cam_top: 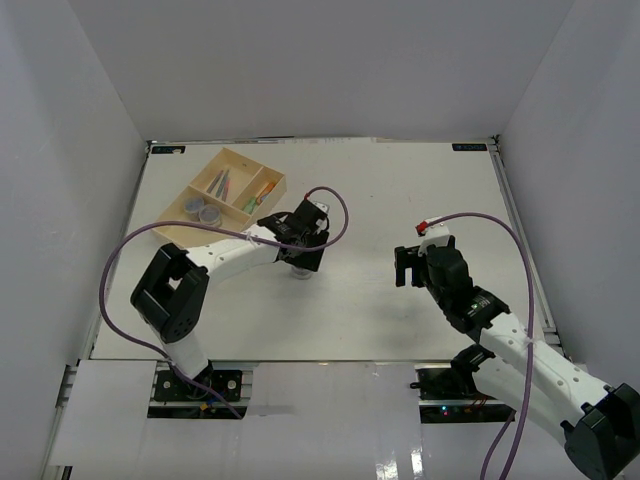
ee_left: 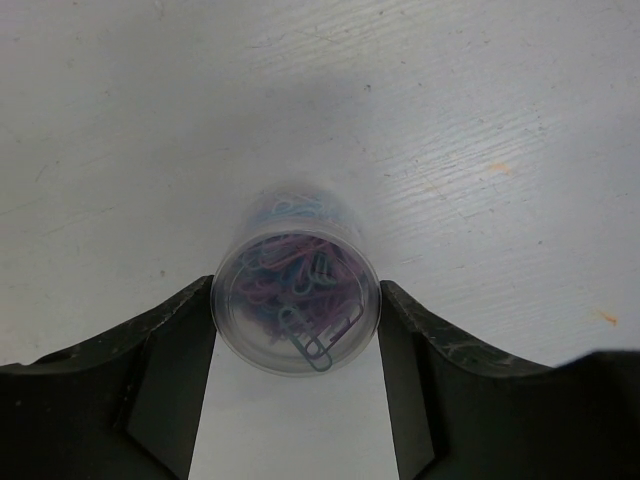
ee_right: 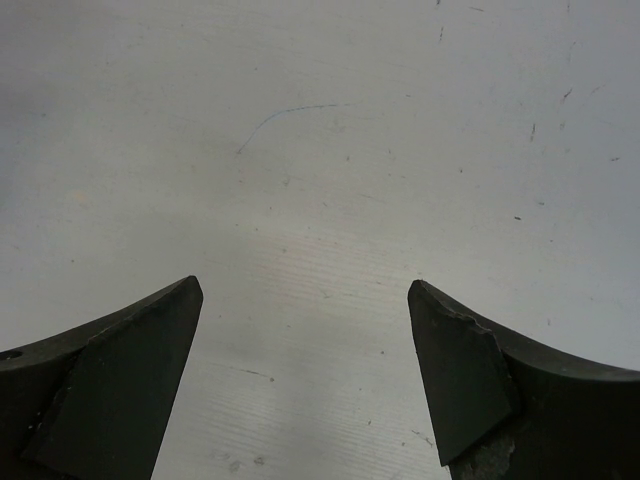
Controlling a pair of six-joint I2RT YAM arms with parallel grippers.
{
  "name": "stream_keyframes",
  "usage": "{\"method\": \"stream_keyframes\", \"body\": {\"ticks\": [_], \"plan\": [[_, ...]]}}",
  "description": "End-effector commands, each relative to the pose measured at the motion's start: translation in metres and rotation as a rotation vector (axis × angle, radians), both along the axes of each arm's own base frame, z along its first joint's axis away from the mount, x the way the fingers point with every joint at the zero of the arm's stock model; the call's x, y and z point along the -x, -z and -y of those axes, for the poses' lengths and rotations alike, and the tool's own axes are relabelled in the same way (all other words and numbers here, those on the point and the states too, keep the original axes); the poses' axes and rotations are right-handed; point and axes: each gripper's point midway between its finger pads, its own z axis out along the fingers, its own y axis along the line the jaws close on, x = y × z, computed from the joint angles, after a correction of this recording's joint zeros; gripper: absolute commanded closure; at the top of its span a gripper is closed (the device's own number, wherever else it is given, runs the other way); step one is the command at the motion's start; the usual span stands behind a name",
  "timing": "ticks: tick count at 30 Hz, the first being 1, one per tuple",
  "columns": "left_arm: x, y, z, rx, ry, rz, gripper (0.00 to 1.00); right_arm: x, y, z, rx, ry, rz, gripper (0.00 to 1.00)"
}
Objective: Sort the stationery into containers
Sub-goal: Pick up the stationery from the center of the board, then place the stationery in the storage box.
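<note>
The left gripper [ee_left: 297, 300] was closed in on a small clear jar [ee_left: 297, 312] full of coloured paper clips. In the left wrist view, its two dark fingers [ee_left: 170, 380] met the jar's round wall on both sides, with no gap showing. They stood about a jar's width apart. The jar was held just above the white table [ee_left: 480, 120].

From above, that jar [cam_top: 300, 272] was near the cream tray [cam_top: 258, 165], just off the tray's near right corner and outside its walls. The left gripper [cam_top: 300, 264] was directly over it.

The right gripper [ee_right: 305, 300] was wide open and held nothing. Only bare, lightly scuffed table showed between its fingers [ee_right: 120, 390]. From above, the right gripper [cam_top: 407, 266] was well apart from the tray, off to its right, with the left gripper and jar between them.

The tray lay at an angle and was divided into compartments. Two more round jars [cam_top: 201, 210] sat touching each other in its near left compartment. Thin pens [cam_top: 220, 183] lay in a long compartment on its far side. A few coloured markers [cam_top: 254, 200] lay in a compartment nearer the jar in the left gripper.

The jar in the left gripper showed no readable writing. A small dark label [cam_top: 168, 149] was fixed to the table's edge just beyond the tray's far left side, too small to read.
</note>
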Motion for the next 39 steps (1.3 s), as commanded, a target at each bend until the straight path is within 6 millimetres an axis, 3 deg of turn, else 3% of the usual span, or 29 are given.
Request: {"method": "stream_keyframes", "body": {"ticks": [1,5,6,9,12,16,19,24,32,39], "plan": [[-0.016,-0.056,-0.011,0.022,-0.054,0.129,0.52,-0.004,-0.013,-0.002,-0.032,0.004,0.042,0.10],[-0.038,-0.082,-0.065,-0.002,-0.191,0.176,0.53,-0.003,-0.014,-0.002,-0.039,-0.001,0.045,0.10],[-0.045,-0.088,-0.086,0.014,-0.241,0.182,0.53,-0.003,-0.015,-0.003,-0.040,-0.004,0.046,0.10],[-0.055,-0.100,-0.121,0.024,-0.327,0.205,0.52,-0.003,-0.016,-0.005,-0.047,-0.014,0.047,0.10],[-0.070,-0.105,-0.172,0.015,-0.464,0.224,0.52,-0.002,-0.016,-0.006,-0.049,-0.025,0.047,0.10],[-0.086,-0.104,-0.203,0.033,-0.541,0.226,0.52,-0.002,-0.016,-0.009,-0.056,-0.037,0.045,0.10],[-0.100,-0.100,-0.219,0.055,-0.582,0.238,0.52,-0.001,-0.015,-0.010,-0.057,-0.043,0.044,0.10],[-0.119,-0.090,-0.225,0.074,-0.608,0.237,0.47,-0.001,-0.015,-0.010,-0.057,-0.047,0.045,0.10],[-0.137,-0.063,-0.220,0.093,-0.618,0.194,0.39,-0.001,-0.015,-0.009,-0.054,-0.044,0.046,0.10],[-0.143,-0.053,-0.210,0.132,-0.606,0.161,0.31,-0.001,-0.015,-0.008,-0.053,-0.040,0.049,0.10]]}}
